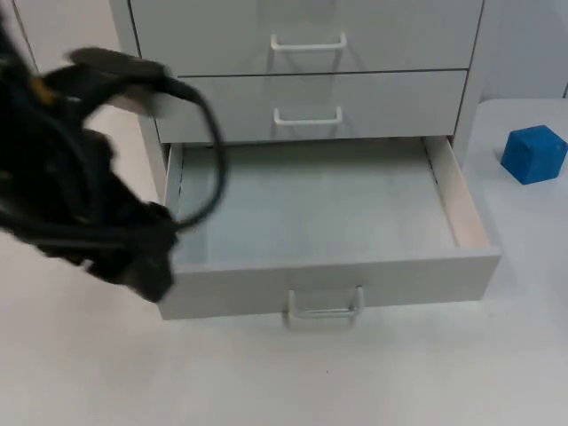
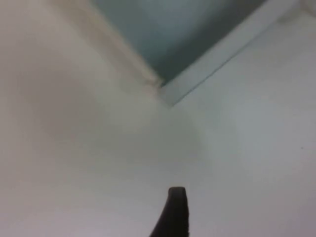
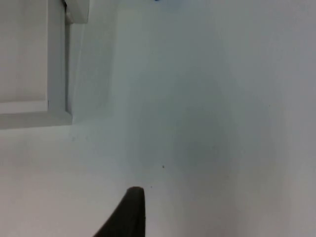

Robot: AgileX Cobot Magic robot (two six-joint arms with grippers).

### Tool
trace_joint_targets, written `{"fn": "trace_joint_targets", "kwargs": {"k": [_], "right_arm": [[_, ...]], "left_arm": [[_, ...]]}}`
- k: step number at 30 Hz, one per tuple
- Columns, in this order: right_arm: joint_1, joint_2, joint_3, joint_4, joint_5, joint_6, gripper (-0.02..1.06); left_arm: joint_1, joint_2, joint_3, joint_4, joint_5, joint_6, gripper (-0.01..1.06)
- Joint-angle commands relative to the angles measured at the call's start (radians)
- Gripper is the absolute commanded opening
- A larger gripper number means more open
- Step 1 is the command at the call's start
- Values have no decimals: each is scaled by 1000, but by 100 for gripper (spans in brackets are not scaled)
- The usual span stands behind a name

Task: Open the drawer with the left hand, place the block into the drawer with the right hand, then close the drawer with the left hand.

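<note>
I see the bottom drawer [image 1: 328, 222] pulled out with nothing inside. The blue block [image 1: 533, 153] sits on the table [image 1: 266, 382] to its right. My left gripper [image 1: 146, 266] hovers by the drawer's near-left corner; I cannot tell its finger state.

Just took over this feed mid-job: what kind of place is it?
Probably a lab test bench: a bare white table top, a small white drawer unit with its bottom drawer open, and one blue block.
</note>
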Motion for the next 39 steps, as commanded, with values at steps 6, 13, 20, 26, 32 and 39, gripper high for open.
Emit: {"fn": "trace_joint_targets", "kwargs": {"k": [6, 13, 20, 26, 32, 39], "right_arm": [[-1, -2, -11, 17, -4, -9, 104], [-1, -2, -11, 21, -4, -9, 104], [-1, -2, -11, 21, -4, -9, 104], [-1, -2, -11, 21, -7, -9, 104], [-1, -2, -11, 21, -9, -9, 104], [-1, -2, -11, 21, -9, -9, 104]], "left_arm": [[248, -162, 114, -85, -15, -6, 74], [381, -301, 138, -75, 8, -7, 74], [398, -384, 138, -32, 29, -7, 75], [398, -448, 138, -29, 32, -14, 104], [398, -542, 138, -29, 64, -28, 105], [398, -658, 138, -29, 83, -58, 105]]}}
